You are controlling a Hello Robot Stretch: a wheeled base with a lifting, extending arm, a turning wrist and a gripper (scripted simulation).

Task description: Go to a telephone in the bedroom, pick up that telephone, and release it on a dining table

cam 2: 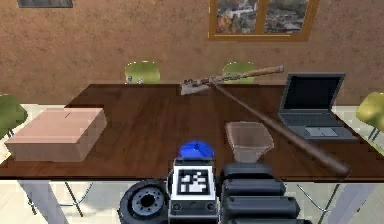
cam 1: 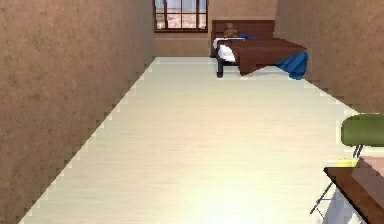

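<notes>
Arm side view: dark wooden worktop (cam 2: 150,110) spans the picture. On it:
- cardboard box (cam 2: 58,133) at the left
- laptop (cam 2: 312,103) at the right, lid up
- a bat and what looks like a rifle crossing near the far edge
- clear tub (cam 2: 249,140) near the front edge

A small blue object (cam 2: 197,150) lies at the near edge, just beyond the arm's white marker (cam 2: 195,182). Shape too vague to confirm it as the telephone. The pincer (cam 2: 148,199) shows low, left of the marker. Cannot tell its state, nor whether it holds anything.

Forward view: pale floor runs to a bed (cam 1: 262,55) to the right of a window (cam 1: 181,14). A green chair (cam 1: 362,133) sits at the right edge.
</notes>
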